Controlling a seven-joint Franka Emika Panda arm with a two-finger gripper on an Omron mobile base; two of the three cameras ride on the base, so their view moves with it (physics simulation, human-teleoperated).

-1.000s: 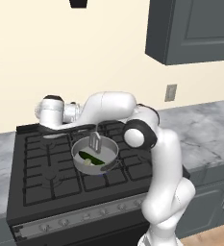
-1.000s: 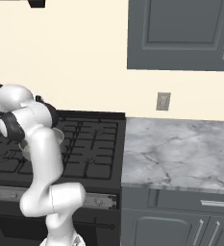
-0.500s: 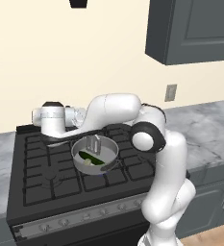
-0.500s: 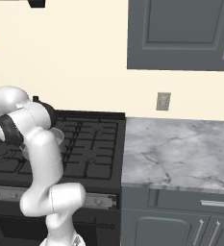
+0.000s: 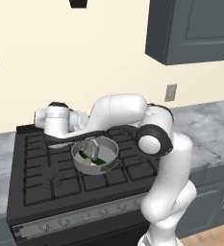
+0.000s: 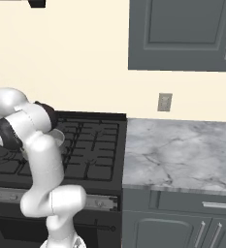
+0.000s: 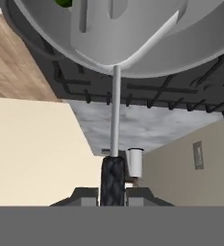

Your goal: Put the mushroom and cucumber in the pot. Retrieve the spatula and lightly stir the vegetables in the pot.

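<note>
you see the gripper (image 7: 114,185) clamped on the handle of the spatula (image 5: 91,146), whose grey blade stands inside the pot (image 5: 110,148) on the stove (image 5: 36,182) (middle burners). the cucumber (image 5: 95,159) lies on the pot's floor with the pale mushroom (image 5: 87,162) just beside it.

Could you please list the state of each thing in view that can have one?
pot: upright on the stove, holding the vegetables and the spatula blade
cucumber: lying inside the pot
mushroom: inside the pot, by the near wall
spatula: blade tilted in the pot, handle held
gripper: shut on the spatula handle
upper cabinet door: closed
</note>
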